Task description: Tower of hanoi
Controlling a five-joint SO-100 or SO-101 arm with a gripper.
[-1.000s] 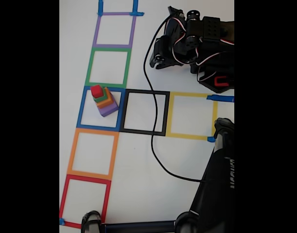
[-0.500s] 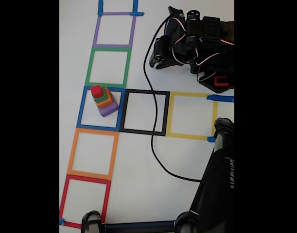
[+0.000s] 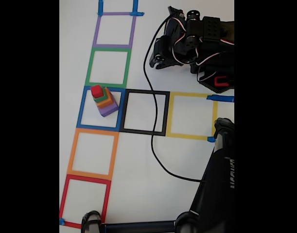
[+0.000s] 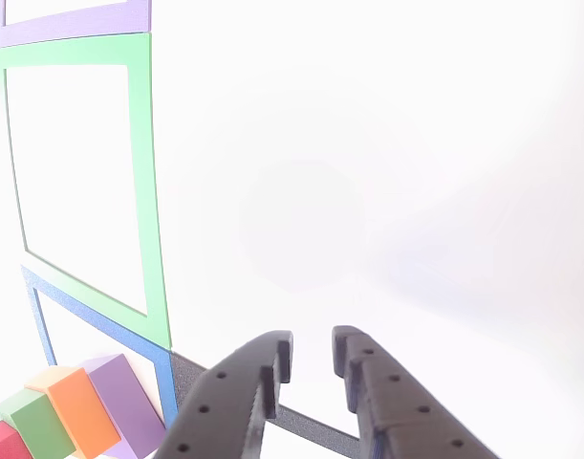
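So, stack: we see the block tower (image 3: 103,101) standing inside the blue square (image 3: 81,109), purple at the base, then orange, green and red on top, largest below, which we judge is the proper starting order for the puzzle
Squares to the left: in the fixed view the red square (image 3: 63,196) and orange square (image 3: 73,155) lie below the blue one, the green square (image 3: 90,65) and purple square (image 3: 96,30) above it, all bare inside, so we have free landing places along that column
Middle: the black square (image 3: 165,114) shares an edge with the blue one and is bare; a black cable (image 3: 153,145) crosses its right side and could catch a low sweep
Right: the yellow square (image 3: 214,116) is clear of the arm
Jaws: in the other view the gripper (image 4: 311,349) hangs over the worktop (image 4: 387,163) just right of the tower, its jaws a narrow gap apart with nothing between them
Room: we judge the white surface right of the tower gives open approach; the tower sits near the blue square's right edge
Progress: no block lifted yet
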